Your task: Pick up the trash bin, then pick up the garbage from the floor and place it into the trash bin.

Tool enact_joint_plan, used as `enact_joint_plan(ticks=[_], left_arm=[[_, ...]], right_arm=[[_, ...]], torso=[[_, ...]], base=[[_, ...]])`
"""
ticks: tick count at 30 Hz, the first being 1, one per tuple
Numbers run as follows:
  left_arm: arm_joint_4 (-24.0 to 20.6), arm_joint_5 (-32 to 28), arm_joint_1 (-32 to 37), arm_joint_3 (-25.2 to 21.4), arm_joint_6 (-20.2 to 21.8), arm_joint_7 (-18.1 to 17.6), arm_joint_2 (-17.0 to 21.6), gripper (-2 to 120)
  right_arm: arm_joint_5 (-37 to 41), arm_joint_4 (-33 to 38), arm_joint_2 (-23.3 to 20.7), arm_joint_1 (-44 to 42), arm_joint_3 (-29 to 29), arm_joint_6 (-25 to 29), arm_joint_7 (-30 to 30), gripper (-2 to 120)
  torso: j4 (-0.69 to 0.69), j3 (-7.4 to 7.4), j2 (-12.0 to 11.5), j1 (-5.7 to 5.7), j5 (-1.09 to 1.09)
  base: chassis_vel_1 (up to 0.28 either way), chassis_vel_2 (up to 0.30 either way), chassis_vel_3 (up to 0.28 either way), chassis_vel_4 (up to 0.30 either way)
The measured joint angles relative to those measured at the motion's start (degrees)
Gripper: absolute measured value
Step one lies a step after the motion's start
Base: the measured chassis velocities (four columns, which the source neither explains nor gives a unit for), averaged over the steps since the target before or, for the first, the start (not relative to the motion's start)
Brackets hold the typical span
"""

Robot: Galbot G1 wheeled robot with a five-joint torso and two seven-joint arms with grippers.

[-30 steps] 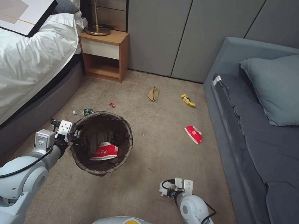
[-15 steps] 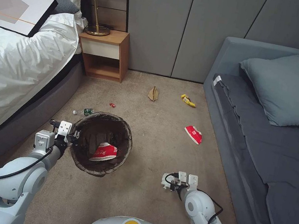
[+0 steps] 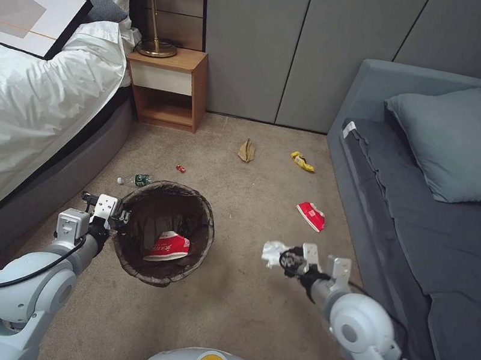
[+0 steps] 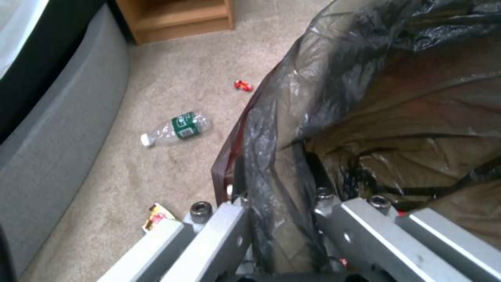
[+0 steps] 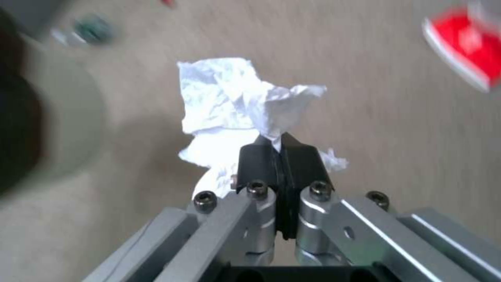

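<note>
Currently the left gripper (image 3: 116, 216) is clamped on the near rim of the trash bin (image 3: 164, 232), one finger inside the dark bag liner and one outside, as the left wrist view shows; bin sits out in front of the robot's left side, over the floor (image 3: 233, 300), whether lifted or resting cannot be told; a red-and-white wrapper (image 3: 168, 246) lies inside it.

Right gripper (image 3: 284, 259) is up over the carpet to the right of the bin, apart from it; its black fingertips (image 5: 279, 156) are pinched tight on a crumpled white tissue (image 3: 273, 252), which hangs out ahead of the tips; tissue not over the bin opening.

Litter on the carpet: clear bottle (image 3: 134, 179) with green label just beyond the bin, near the bed (image 3: 20, 109); small red scrap (image 3: 181, 168) farther on; brown paper bag (image 3: 247, 150) and yellow packet (image 3: 302, 162) near the wall; red carton (image 3: 311, 215) close to the sofa (image 3: 442, 248); a yellow-red wrapper (image 4: 156, 214) beside the left gripper in the left wrist view.

Nightstand (image 3: 167, 86) with lamp (image 3: 150, 1) stands between bed and wall panels.
</note>
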Motion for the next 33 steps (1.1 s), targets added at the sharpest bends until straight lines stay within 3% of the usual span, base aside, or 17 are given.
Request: enact_joint_plan(ticks=[7,16,18,28,30,33], left_arm=[[-1.4,-0.4,1.2,0.2,0.0,-1.0,0.3,0],[-1.6,0.4,1.7,0.5,0.1,-1.1,0.0,0],[-1.5,0.7,1.5,0.5,0.1,-1.0,-0.1,0],[-0.7,1.4,1.1,0.7,0.1,-0.6,-0.5,0],[-0.4,1.5,0.9,0.9,0.1,-0.5,-0.5,0],[-0.1,1.7,0.5,1.0,0.1,-0.5,-0.5,0]], right_arm=[[10.2,9.0,-9.2,6.0,2.3,-0.1,0.1,0],[17.8,11.8,-15.2,16.6,2.0,-0.1,-4.8,0],[19.1,11.8,-17.8,22.1,0.6,0.7,-9.6,0],[14.4,10.1,-23.2,30.0,-3.7,6.8,-26.2,0],[13.1,8.0,-23.8,33.5,-7.4,7.8,-29.9,0],[12.7,5.5,-23.3,39.9,-14.3,8.0,-30.3,0]], torso=[[0.00,0.00,0.0,0.00,0.01],[0.01,0.00,0.0,0.00,0.01],[0.00,0.00,0.0,0.00,0.01],[-0.01,0.00,0.0,0.00,0.00],[-0.02,0.00,0.0,0.00,0.00],[-0.01,0.00,0.0,0.00,0.00]], base=[[0.000,0.000,0.000,0.000],[0.000,0.000,0.000,0.000],[0.000,0.000,0.000,0.000],[0.000,0.000,0.000,0.000],[0.000,0.000,0.000,0.000],[0.000,0.000,0.000,0.000]])
